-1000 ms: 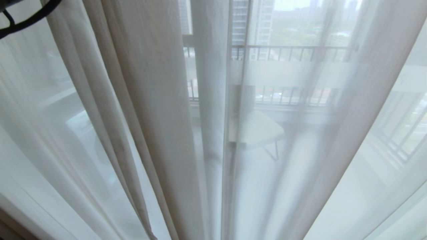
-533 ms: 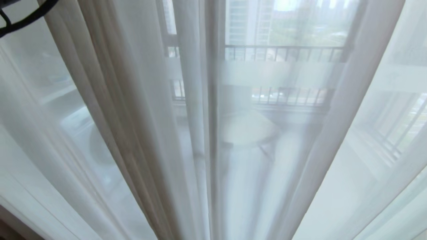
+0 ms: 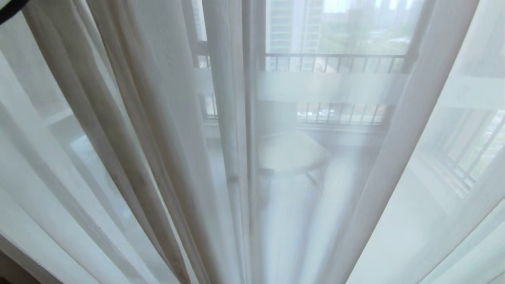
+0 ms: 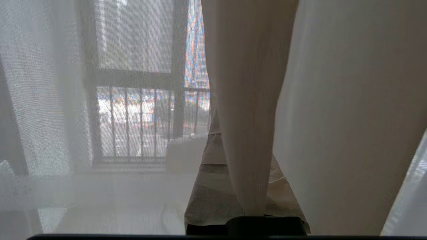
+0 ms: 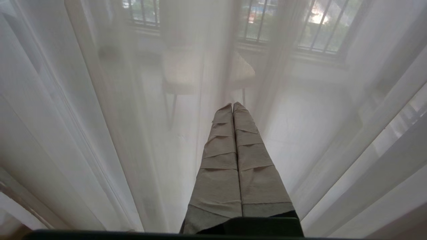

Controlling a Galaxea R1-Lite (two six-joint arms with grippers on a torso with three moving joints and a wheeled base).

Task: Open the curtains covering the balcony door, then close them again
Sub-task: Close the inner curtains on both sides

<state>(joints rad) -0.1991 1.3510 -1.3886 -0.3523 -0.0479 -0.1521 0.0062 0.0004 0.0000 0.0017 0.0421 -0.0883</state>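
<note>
While the sheer white curtains (image 3: 130, 130) hang drawn across almost the whole head view, the balcony door (image 3: 252, 118) shows only dimly behind them, its dark upright frame just behind the gathered folds at the middle and its frosted white band (image 3: 331, 87) crossing the glass beside that frame. Beyond the door, a railing (image 3: 335, 62) and tall buildings (image 3: 292, 23) stand outside, and a pale chair sits on the balcony floor below the frosted band.

Seen from the left wrist, the left gripper (image 4: 248, 186) has its cloth-wrapped fingers (image 4: 206, 196) pressed together on a thick fold of the curtains (image 4: 248, 110); the fold runs down from above and disappears between the fingers, so the fabric is pinched there. To one side of that fold a broad opaque beige panel (image 4: 350, 116) fills the view, and to the other side the thin sheer lets the railing and buildings show through.

Seen from the right wrist, the right gripper (image 5: 233, 108) has its two wrapped fingers (image 5: 217, 163) closed flat against each other with nothing between them. It points toward the curtains, with its tips near the sheer; contact cannot be judged. The chair legs and balcony door sill are faintly visible through the fabric beyond it.
</note>
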